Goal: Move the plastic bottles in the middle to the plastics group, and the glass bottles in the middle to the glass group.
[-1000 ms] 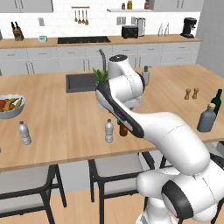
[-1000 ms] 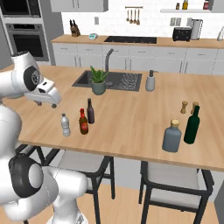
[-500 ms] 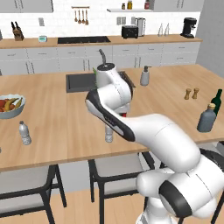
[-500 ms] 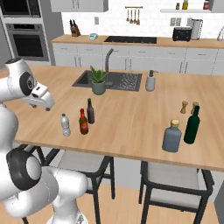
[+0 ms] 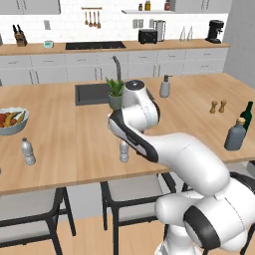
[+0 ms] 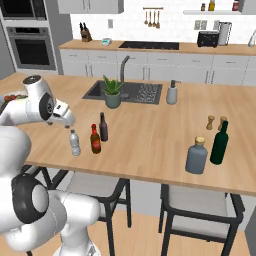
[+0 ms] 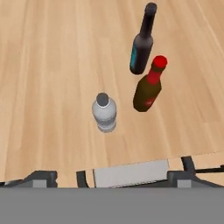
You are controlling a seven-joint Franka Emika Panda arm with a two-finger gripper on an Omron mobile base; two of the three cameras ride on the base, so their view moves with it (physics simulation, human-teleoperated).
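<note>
Three bottles stand together in the middle of the island. A small clear plastic bottle [image 6: 75, 143] [image 7: 104, 112] [image 5: 123, 150] with a dark grey cap is the leftmost. Just right of it in the right base view are a brown bottle with a red cap [image 6: 95, 139] [image 7: 148, 89] and a near-black bottle with a blue label [image 6: 103, 127] [image 7: 142, 43]. My gripper [image 6: 68, 123] hangs open just above and left of the plastic bottle, holding nothing. The plastics group's bottle [image 5: 28, 151] stands far left. The green wine bottle [image 6: 219, 143] and the grey-blue corked bottle [image 6: 196, 156] stand far right.
A fruit bowl [image 5: 11, 119] sits behind the left plastic bottle. Salt and pepper shakers [image 6: 216, 122] stand behind the glass group. A potted plant [image 6: 112, 92], the sink [image 6: 125, 92] and a soap dispenser [image 6: 172, 92] lie farther back. Stools stand under the near counter edge.
The arm has swung and the hand has come down closer to the plastic bottle in the middle. The jaws stay open and the bottles have not moved.
</note>
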